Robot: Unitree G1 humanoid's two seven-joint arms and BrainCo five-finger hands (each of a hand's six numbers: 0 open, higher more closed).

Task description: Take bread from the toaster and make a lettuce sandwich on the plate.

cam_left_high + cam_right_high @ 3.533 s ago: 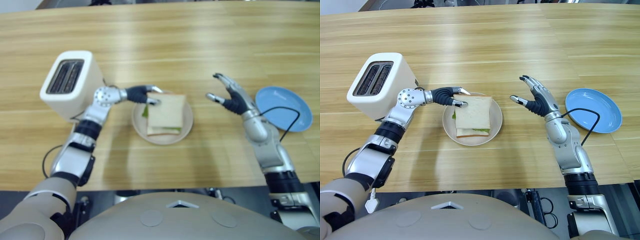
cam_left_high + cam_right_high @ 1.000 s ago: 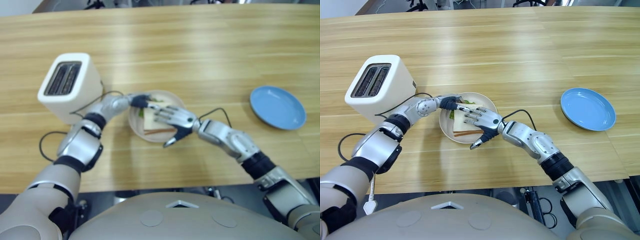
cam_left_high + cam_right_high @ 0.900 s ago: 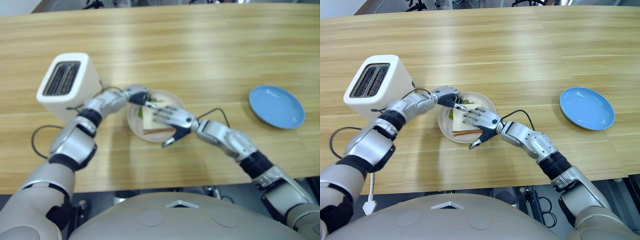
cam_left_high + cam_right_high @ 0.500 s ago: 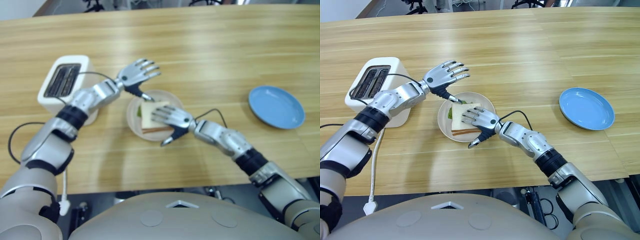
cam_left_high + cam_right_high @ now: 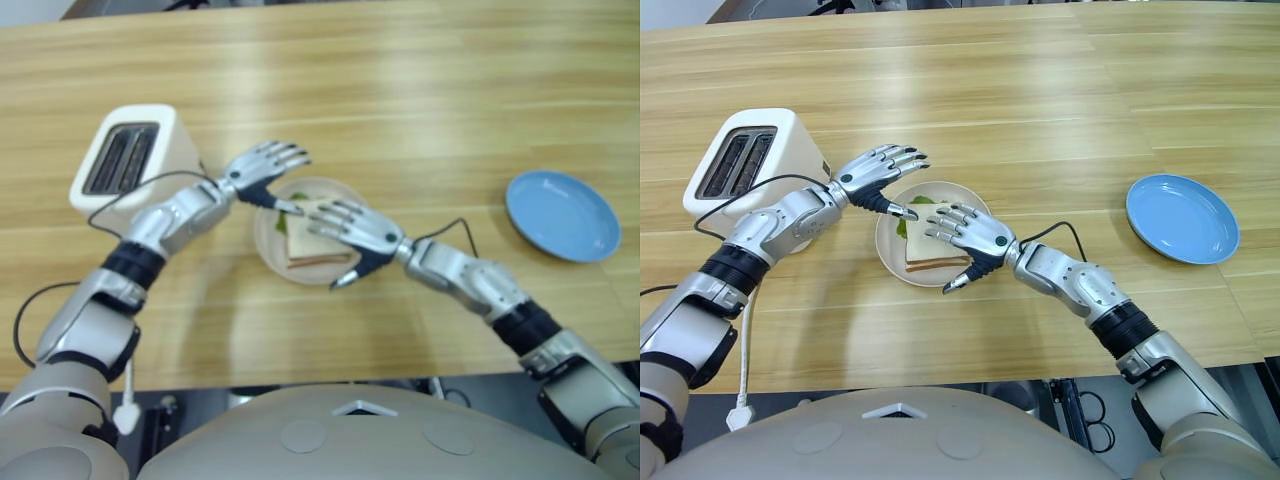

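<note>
Left eye view, plate: the tan plate (image 5: 262, 238) is my landmark; I place everything else against it.
Left eye view, sandwich: the sandwich (image 5: 312, 248) lies in the middle of the plate with its top slice on. Lettuce (image 5: 283, 226) peeks out on its left side.
Left eye view, right hand: my right hand (image 5: 357, 232) is palm down over the plate's right half. The fingers are spread flat across the top slice and grip nothing.
Left eye view, left hand: my left hand (image 5: 262, 165) hovers just beyond the plate's far-left rim, fingers fanned wide and empty.
Right eye view, toaster: the toaster (image 5: 740, 165) stands well to the left of the plate, with no bread sticking out of its slots.
Right eye view, blue plate: the blue plate (image 5: 1182, 218) is well apart to the right and, I judge, has no part in this step.
Right eye view, step: the stack looks built, so what remains is settling it.
Right eye view, doing it well: I should press lightly and level so the bread does not slide off the lettuce toward the plate's left rim, then lift straight up.
Right eye view, risk: my right thumb hangs at the plate's near rim and could catch it.
</note>
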